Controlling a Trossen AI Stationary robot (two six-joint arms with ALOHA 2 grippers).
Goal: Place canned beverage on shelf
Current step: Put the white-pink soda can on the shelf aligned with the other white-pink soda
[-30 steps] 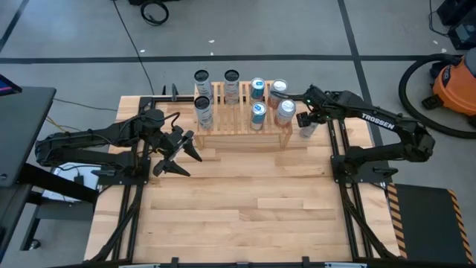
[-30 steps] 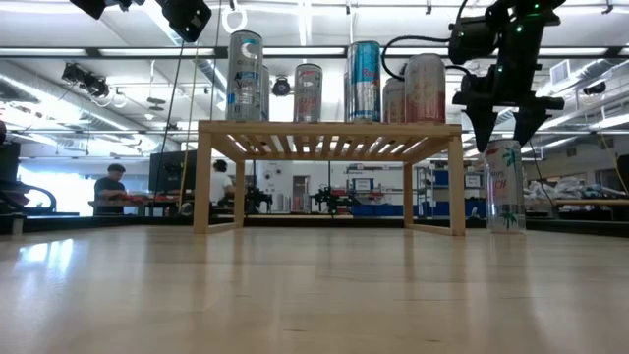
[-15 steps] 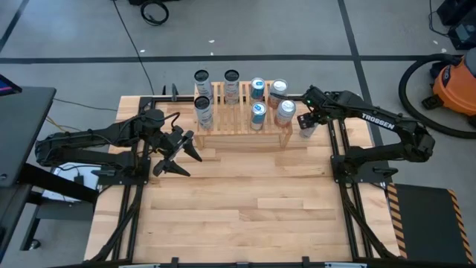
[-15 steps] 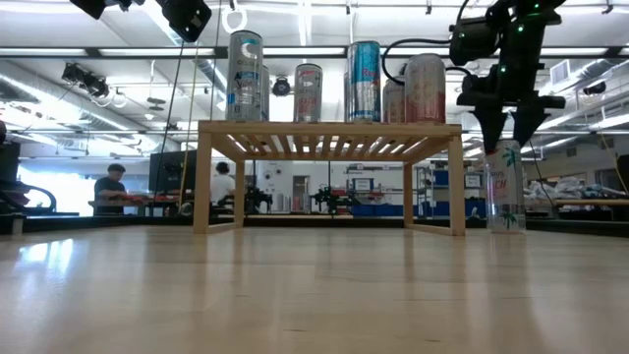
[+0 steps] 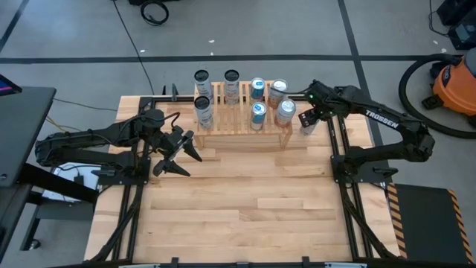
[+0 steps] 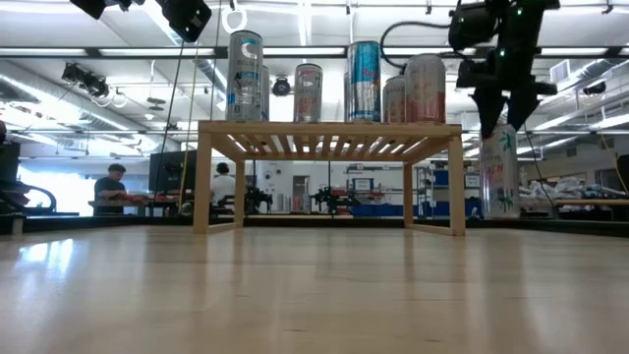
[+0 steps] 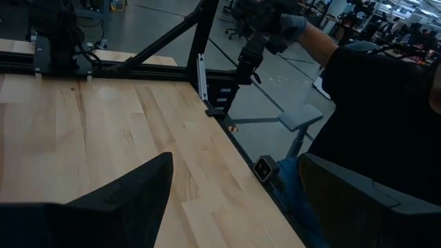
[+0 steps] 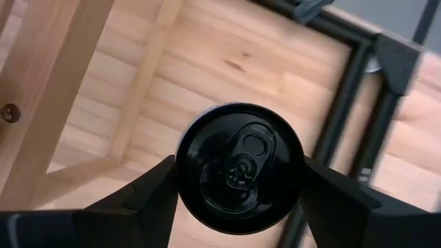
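Observation:
The shelf (image 5: 242,123) (image 6: 329,133), a low slatted wooden stand, is at the table's far edge with several cans (image 5: 258,112) standing upright on its top. Just right of it is a white can with a green and red print (image 6: 501,177) (image 5: 307,125), its dark top (image 8: 239,167) filling the right wrist view. My right gripper (image 6: 501,123) (image 5: 309,117) is shut on this can from above. My left gripper (image 5: 178,152) waits open over the table's left part, holding nothing. My right gripper pinches the can's side wall just below the top rim (image 8: 185,172) between its two fingers (image 8: 148,196), one on each side. The fingers point down from above. The can hangs below them, nearly upright, its bottom (image 6: 499,212) a little clear of the table.
The shelf's right side panel (image 6: 457,182) stands close to the held can. Black frame rails (image 5: 338,141) run along the table's right side. Bare wood (image 5: 245,201) lies in front of the shelf. An orange vacuum (image 5: 454,82) is on the floor; a person (image 7: 372,103) is beyond the table.
My right gripper has shut on the can beside the shelf and raised it: the can stood on the table a second ago and now hangs slightly above it, a little closer to the shelf's right panel.

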